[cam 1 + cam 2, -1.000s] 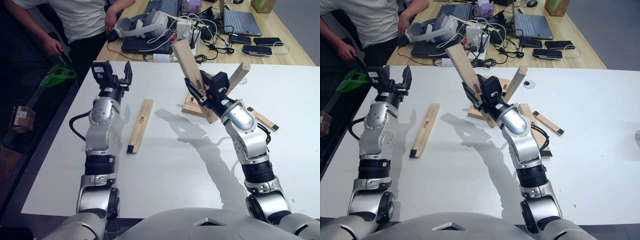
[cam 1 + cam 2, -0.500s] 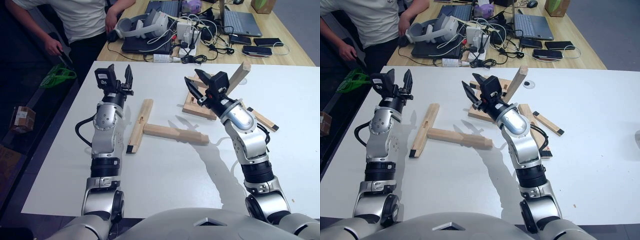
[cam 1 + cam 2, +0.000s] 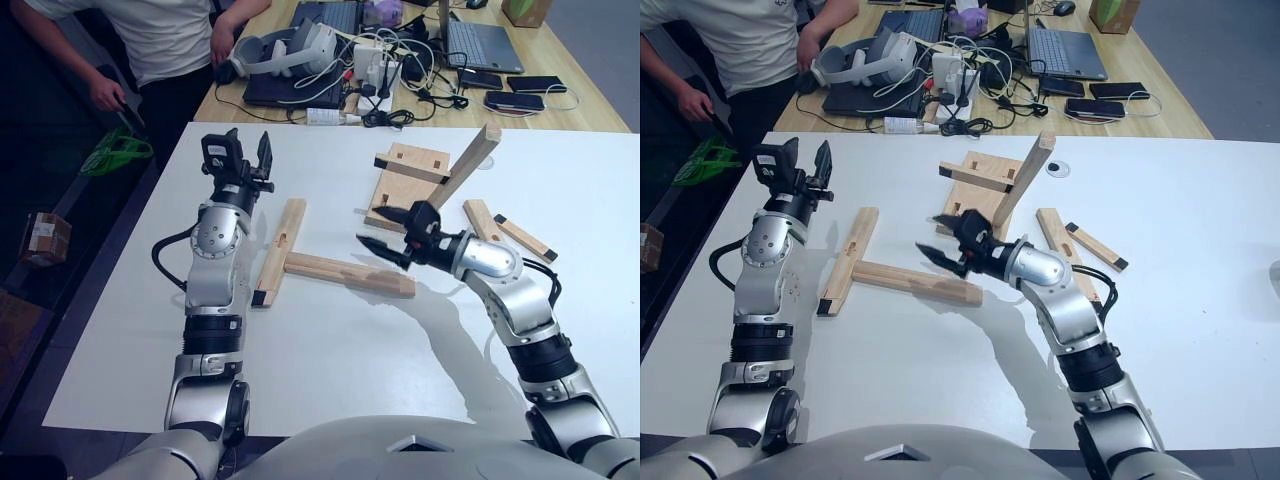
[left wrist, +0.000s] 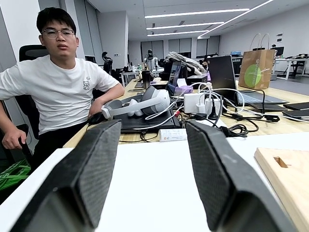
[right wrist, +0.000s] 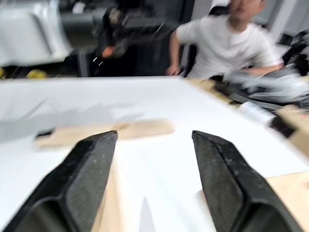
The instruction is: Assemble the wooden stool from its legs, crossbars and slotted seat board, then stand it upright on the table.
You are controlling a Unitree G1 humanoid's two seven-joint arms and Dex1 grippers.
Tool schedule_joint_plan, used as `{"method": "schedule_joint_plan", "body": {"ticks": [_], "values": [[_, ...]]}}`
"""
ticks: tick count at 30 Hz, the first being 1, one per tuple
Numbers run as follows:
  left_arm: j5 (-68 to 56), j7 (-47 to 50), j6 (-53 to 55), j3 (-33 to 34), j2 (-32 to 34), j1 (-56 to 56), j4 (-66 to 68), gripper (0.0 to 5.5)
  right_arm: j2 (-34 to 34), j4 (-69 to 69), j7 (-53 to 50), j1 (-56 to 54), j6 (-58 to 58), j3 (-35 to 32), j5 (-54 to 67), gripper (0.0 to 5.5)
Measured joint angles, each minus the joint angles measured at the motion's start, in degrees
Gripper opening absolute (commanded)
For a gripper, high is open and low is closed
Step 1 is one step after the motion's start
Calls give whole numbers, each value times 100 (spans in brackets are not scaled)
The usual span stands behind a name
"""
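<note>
- Right gripper point(image 3: 384, 228): fingers spread wide, holding nothing, well above the table point(image 3: 330, 370), over the right half of a wooden bar point(image 3: 347, 273) that lies flat
- The bar's left end meets a slotted leg point(image 3: 279, 250) (together they make a T)
- Left gripper point(image 3: 248, 160): likewise spread and empty, raised near the slotted leg's far end
- Seat board point(image 3: 402, 190) lies beyond the right gripper, with a stick point(image 3: 466, 163) leaning up from it

near table point(image 3: 320, 370): open | middle: slotted leg point(image 3: 280, 250), crossbar point(image 3: 348, 273) lying flat | behind: seat board point(image 3: 400, 195), propped leg point(image 3: 465, 165)
</note>
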Motion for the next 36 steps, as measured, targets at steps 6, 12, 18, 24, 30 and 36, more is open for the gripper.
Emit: {"method": "schedule_joint_plan", "body": {"ticks": [6,12,18,24,30,36], "values": [[58,-107,206,-58,-11,-2,-31,287,-190,614,370,-37,-133,443,-390,318],[-201,-653,925,-152,47,123,-302,287,-218,989,655,-124,-162,614,-571,318],[-416,-1225,1599,-445,135,798,-651,287,-233,1078,676,-168,-126,545,-648,318],[-540,-1289,1975,-463,89,932,-724,287,-381,1363,985,-188,174,560,-645,318],[-637,-1421,2161,-574,-1,1132,-845,290,-429,1520,1196,-207,274,615,-667,255],[-630,-1046,1971,-246,-42,702,-887,290,-435,1526,1167,-206,235,597,-705,203]]}}
